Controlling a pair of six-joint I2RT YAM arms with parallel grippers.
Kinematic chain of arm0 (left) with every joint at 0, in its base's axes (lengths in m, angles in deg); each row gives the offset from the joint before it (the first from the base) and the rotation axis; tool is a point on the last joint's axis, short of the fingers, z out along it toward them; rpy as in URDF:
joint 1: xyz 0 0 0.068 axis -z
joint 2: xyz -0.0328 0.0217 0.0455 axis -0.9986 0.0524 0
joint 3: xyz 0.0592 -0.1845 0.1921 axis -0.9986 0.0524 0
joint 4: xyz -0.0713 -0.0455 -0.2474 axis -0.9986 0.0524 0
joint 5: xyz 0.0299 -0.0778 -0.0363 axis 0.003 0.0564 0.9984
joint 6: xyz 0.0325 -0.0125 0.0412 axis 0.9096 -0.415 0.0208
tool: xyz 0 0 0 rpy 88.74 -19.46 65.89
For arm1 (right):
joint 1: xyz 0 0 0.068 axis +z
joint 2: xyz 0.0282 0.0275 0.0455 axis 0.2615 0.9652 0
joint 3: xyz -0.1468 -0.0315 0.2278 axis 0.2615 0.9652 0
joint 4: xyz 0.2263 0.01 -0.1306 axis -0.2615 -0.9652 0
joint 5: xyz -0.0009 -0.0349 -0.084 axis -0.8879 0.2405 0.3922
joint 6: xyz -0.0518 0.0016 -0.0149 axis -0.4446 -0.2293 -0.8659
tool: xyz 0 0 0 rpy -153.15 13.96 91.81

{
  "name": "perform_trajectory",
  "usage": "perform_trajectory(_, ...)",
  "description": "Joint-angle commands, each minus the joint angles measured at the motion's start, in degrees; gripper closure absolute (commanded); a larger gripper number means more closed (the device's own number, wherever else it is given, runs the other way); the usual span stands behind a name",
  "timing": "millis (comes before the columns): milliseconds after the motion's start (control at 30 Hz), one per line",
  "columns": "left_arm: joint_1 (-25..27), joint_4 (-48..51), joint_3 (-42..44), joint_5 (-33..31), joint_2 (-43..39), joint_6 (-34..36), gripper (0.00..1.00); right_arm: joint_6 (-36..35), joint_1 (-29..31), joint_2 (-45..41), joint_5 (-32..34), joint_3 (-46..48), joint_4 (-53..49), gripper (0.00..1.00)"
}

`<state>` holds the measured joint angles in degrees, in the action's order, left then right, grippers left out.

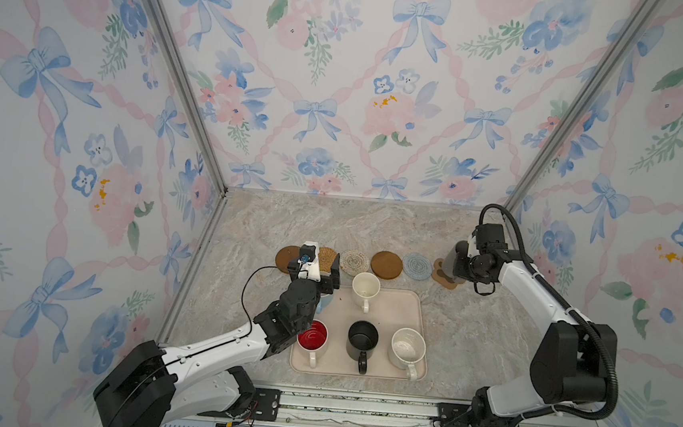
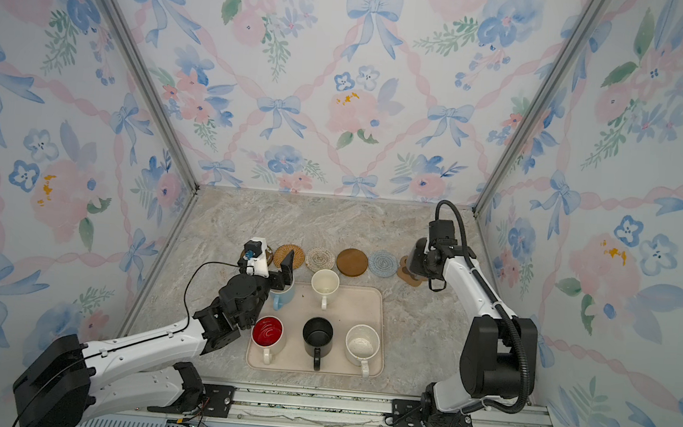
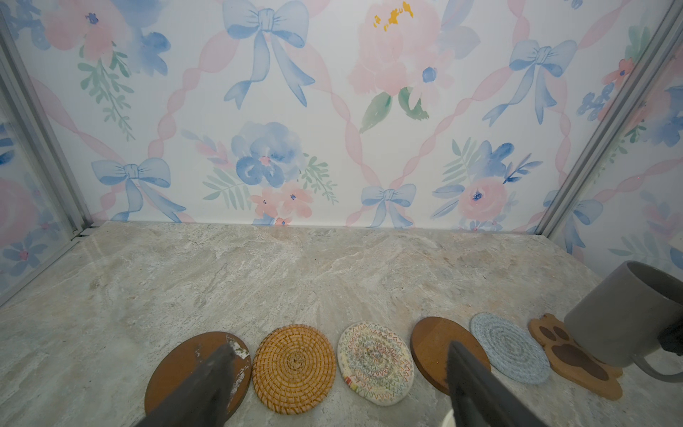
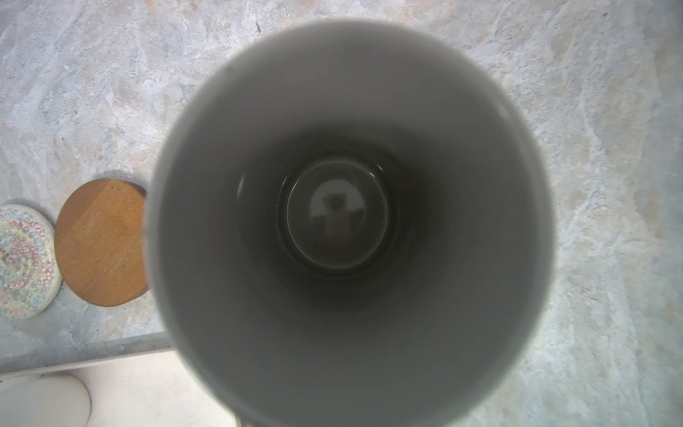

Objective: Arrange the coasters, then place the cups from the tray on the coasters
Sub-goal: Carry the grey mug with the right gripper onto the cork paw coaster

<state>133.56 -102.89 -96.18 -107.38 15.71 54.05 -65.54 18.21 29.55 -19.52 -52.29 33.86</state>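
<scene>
Top views, tray (image 1: 399,311): near the front of the marble table (image 1: 289,219), with five mugs standing on it.
Front row: white mug with red inside (image 1: 312,337), black mug (image 1: 362,337) and speckled white mug (image 1: 406,347) stand upright with handles toward the front. The left arm overlaps the red one's rim.
Back row: cream mug (image 1: 365,288) is upright. The light blue mug (image 2: 283,295) at the far left corner is mostly covered by the left arm, so only its side and handle show.
Left gripper (image 3: 343,349): jaws spread wide with nothing between them, over the light blue mug. In its wrist view both fingers (image 3: 476,380) are blurred and cut off by the frame edge.
Coaster row: just beyond the tray, from left to right, lie the left brown disc (image 3: 177,369), rattan coaster (image 3: 294,368), cream woven coaster (image 3: 375,364), right brown disc (image 1: 386,265), blue-grey coaster (image 1: 417,266) and paw coaster (image 3: 576,362).
Hidden coasters: from above, the left gripper covers much of the left brown disc and part of the rattan coaster.
Grey mug (image 3: 628,314): over the paw coaster at the row's right end. I cannot tell whether it rests on the coaster or hangs just above.
Right gripper (image 1: 455,269): closed on the grey mug at its handle side, with the jaws barely visible.
Right wrist view: the mug's blurred mouth fills it, hiding the blue-grey and paw coasters.
</scene>
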Motion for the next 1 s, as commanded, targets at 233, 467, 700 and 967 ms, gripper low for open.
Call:
perform_trajectory(233, -0.6, -1.1, 0.7, -0.8, -0.7, 0.4, 0.14, -2.0, -0.3, 1.8, 0.5, -3.6, 5.4, 1.00)
perform_trajectory(467, -0.6, -1.1, 0.6, -0.2, -0.5, 0.4, 0.14, -2.9, -0.2, 4.1, 1.6, -4.5, 4.4, 1.00)
perform_trajectory(700, -0.7, -1.1, 0.8, -0.2, -0.8, 0.4, 0.14, -3.1, 0.4, 5.3, 2.0, -5.0, 4.3, 1.00)
perform_trajectory(967, -0.7, -1.1, 1.0, -0.2, -1.3, 0.4, 0.14, -3.6, 1.1, 7.2, 2.3, -5.6, 3.1, 1.00)
